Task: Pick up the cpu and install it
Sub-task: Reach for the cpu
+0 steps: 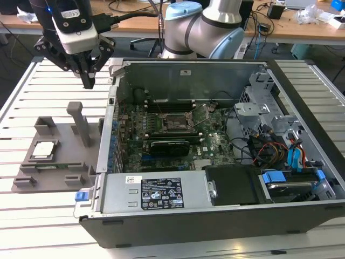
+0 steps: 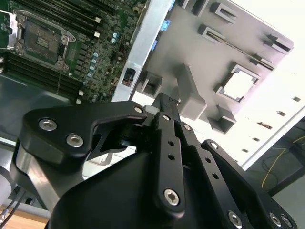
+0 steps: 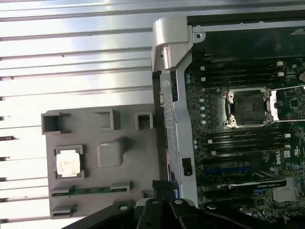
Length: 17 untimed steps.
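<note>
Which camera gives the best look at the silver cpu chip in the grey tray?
The first wrist view: it looks straight down on the cpu, whole in its pocket of the tray. The exterior view shows it slanted; the second wrist view, angled and glaring.

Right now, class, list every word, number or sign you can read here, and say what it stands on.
Only one word reads clearly enough to quote.
Black-and-white label on the grey metal cover: print too small.
Small white sticker beside it: too small.
White lettering on the motherboard: "DELL".
The cpu in the grey tray: no legible marking.
</note>
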{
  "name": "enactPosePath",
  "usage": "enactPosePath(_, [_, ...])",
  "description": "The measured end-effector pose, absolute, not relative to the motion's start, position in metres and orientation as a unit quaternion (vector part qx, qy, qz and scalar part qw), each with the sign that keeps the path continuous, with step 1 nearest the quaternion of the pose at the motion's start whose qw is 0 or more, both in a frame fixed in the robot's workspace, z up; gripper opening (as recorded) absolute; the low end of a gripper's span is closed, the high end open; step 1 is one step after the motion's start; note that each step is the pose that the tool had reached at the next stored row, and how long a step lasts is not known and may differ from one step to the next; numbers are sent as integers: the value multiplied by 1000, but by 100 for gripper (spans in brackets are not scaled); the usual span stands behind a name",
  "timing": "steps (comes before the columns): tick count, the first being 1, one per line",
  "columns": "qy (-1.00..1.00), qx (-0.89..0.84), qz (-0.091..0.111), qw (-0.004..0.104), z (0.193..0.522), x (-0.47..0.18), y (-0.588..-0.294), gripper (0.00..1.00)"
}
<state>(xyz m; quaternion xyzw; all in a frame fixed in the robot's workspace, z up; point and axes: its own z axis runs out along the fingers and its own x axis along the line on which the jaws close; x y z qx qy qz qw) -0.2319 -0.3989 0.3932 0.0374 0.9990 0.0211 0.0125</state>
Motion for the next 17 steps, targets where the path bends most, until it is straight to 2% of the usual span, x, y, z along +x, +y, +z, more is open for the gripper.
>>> enactPosePath(17, [999, 37, 21, 13, 393, -256, -399, 11])
